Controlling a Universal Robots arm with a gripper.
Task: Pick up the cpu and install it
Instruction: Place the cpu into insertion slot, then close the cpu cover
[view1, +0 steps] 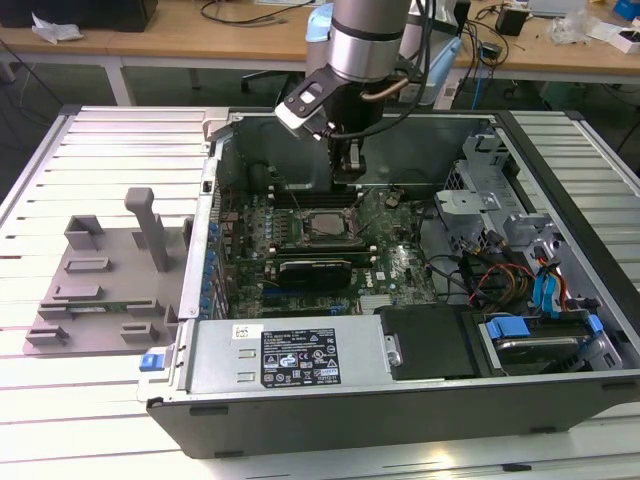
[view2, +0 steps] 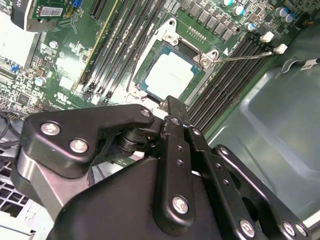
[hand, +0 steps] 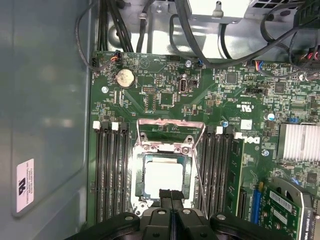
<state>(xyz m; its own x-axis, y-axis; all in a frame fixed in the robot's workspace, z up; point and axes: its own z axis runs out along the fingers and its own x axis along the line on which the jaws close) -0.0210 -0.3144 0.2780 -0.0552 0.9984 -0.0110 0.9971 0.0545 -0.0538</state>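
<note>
**Claw tips closed, well above the seated cpu**

In the exterior view you have the black metal claw (view1: 347, 170) at upper centre of the frame, hanging over the open grey steel computer case (view1: 300, 400). The small flat square cpu with the silvery-white top plate (view1: 322, 226) lies directly beneath it, a little toward the exterior view's left. In both wrist views the tips are pressed together with nothing between them. They hang well above the cpu (hand: 162, 177), clear of it.

The cpu (view2: 170, 75) lies flat and level inside the socket on the green circuit board (hand: 150, 75). It is square, so no long axis guides you.

The thin bright steel load frame (hand: 165, 146) stands hinged open beyond the cpu's far edge. Long black ribbed memory slots (hand: 111, 170) flank the socket on both sides.

The matte grey plastic tray (view1: 100, 290) rests well apart on the white slatted bench (view1: 100, 140), at the exterior view's left.
</note>
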